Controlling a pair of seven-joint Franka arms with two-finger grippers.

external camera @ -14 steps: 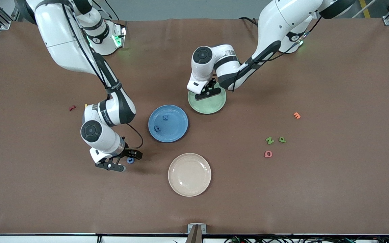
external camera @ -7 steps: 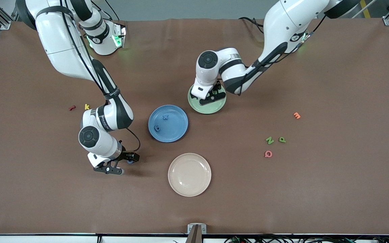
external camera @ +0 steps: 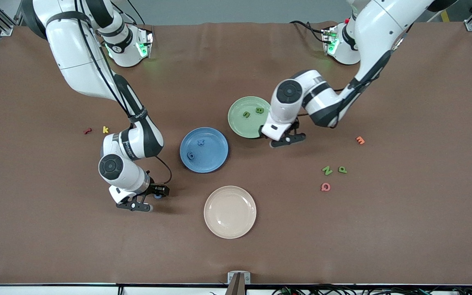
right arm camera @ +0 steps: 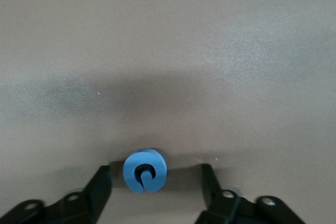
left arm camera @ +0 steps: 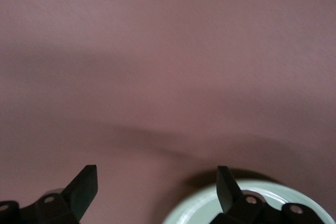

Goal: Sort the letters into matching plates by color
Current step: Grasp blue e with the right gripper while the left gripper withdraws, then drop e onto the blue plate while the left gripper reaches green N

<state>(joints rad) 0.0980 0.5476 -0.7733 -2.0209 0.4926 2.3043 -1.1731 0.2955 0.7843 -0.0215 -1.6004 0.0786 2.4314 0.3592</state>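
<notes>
1. The blue plate (external camera: 204,149) sits near the middle of the surface (external camera: 404,229) and already holds two blue letters (external camera: 196,149).
2. The pale green plate (external camera: 248,116) lies just beside it, farther from the front camera and toward the left arm's end; two green letters (external camera: 253,112) rest in it.
3. The right gripper (external camera: 149,199) is low at the surface, nearer the front camera than the blue plate and toward the right arm's end. Its fingers (right arm camera: 100,190) are spread on either side of a round blue letter (right arm camera: 145,170), with a gap showing on each side, so I judge this pick is in hand but not yet a firm pinch.
4. The left gripper (external camera: 287,138) hangs just beside the green plate's rim, over bare surface. Its fingers (left arm camera: 84,190) are spread wide with nothing between them.
5. Left to do on the green side: two green letters, N (external camera: 327,170) and P (external camera: 342,169), lie close together toward the left arm's end.
6. On the blue side, the letter at the right gripper remains; a fourth blue letter I cannot find in any view.
7. A red piece (external camera: 87,131), a yellow k (external camera: 105,129), an orange letter (external camera: 360,140), a pink letter (external camera: 325,187) and the cream plate (external camera: 230,212) look like bystanders.
8. By my count the sort is about half done.
</notes>
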